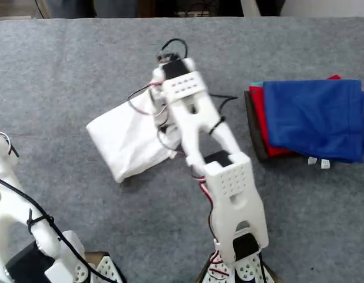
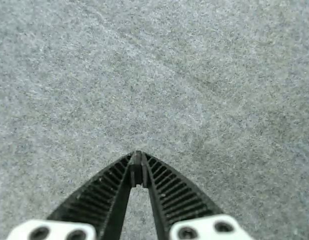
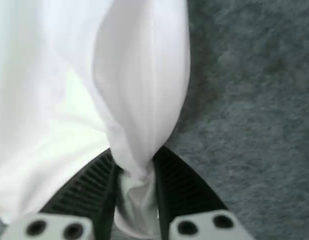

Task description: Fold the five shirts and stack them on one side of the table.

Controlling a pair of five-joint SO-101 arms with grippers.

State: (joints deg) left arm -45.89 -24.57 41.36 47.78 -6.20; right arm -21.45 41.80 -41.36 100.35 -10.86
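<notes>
A folded white shirt (image 1: 126,138) lies near the middle of the grey table. My right arm stretches over its right edge, and my right gripper (image 3: 137,175) is shut on a bunched fold of the white shirt (image 3: 134,90). At the right side of the table sits a stack of folded shirts: a blue one (image 1: 316,118) on top, a red one (image 1: 260,115) under it and a dark one (image 1: 252,130) at the bottom. My left gripper (image 2: 138,172) is shut with nothing in it, hovering over bare felt at the table's front left.
The grey felt table (image 1: 70,71) has free room at the left and the back. The left arm's base (image 1: 29,247) fills the front left corner. The right arm's base (image 1: 238,253) stands at the front centre.
</notes>
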